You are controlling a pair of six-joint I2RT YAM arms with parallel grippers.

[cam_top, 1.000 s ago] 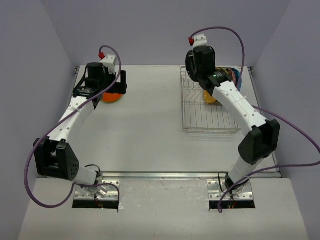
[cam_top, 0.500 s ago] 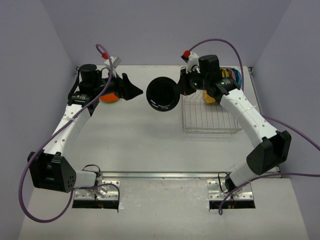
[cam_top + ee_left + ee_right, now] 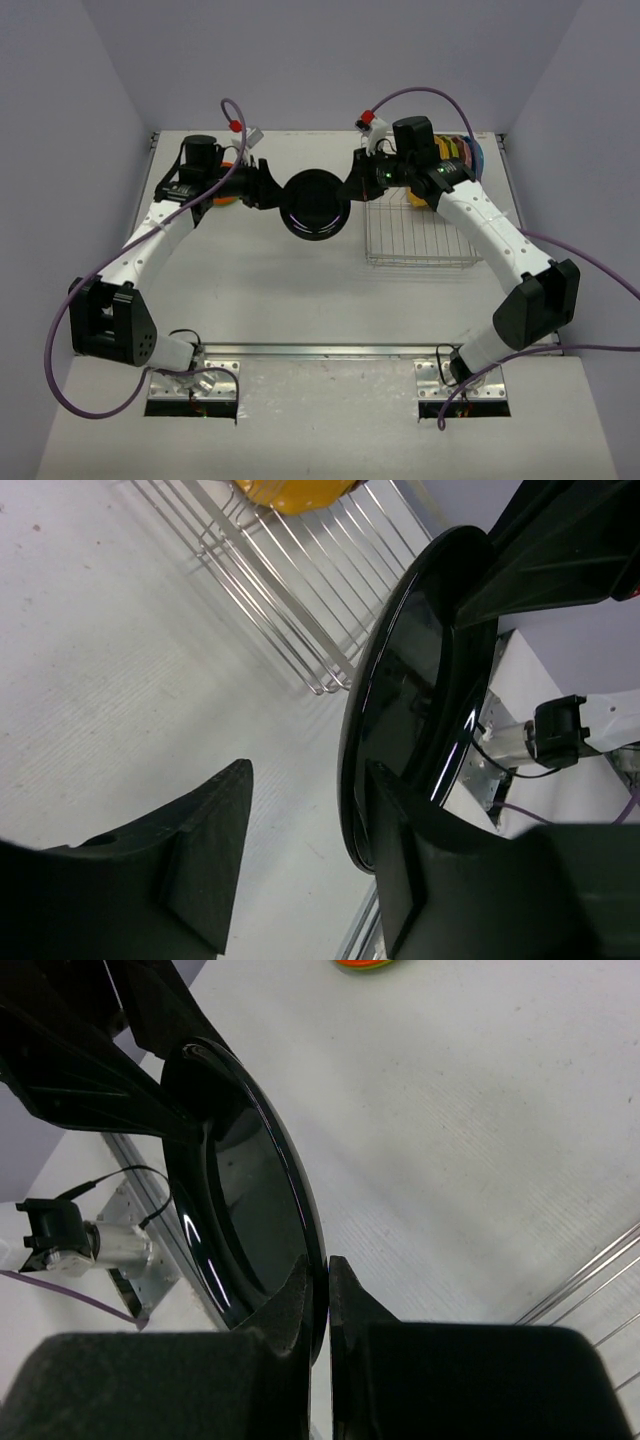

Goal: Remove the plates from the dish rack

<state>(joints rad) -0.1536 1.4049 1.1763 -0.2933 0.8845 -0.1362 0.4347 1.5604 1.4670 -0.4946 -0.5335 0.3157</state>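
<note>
The black plate [image 3: 315, 203] hangs in mid-air over the table [image 3: 270, 290], left of the dish rack [image 3: 420, 235] and between your two arms. It is tilted but nearer flat than on edge, with its hollow face tipped toward the overhead camera.

The right gripper [image 3: 350, 185] holds the plate's right rim. The left gripper [image 3: 270, 187] sits at the opposite, left rim. The plate spans the gap from one hand to the other, so both hands are right at it. This looks like a handover, and it turns on the left rim lying inside the left gripper's gap.

- **Overhead view:** It shows the two grippers on opposite sides of the plate, but not how their fingers stand.
- **Right wrist view:** The right gripper [image 3: 327, 1270] is clamped, both fingers pressed onto the thin rim of the black plate [image 3: 240, 1190].
- **Left wrist view:** The left gripper [image 3: 310, 770] is partly open. The edge of the black plate [image 3: 420, 680] sits between its fingers, close against one finger and well clear of the other. You cannot tell whether it touches that finger.

Behind the plate, a yellow plate [image 3: 290, 490] stands in the dish rack [image 3: 290, 590]. An orange plate [image 3: 222, 195] lies on the table behind the left arm.
</note>
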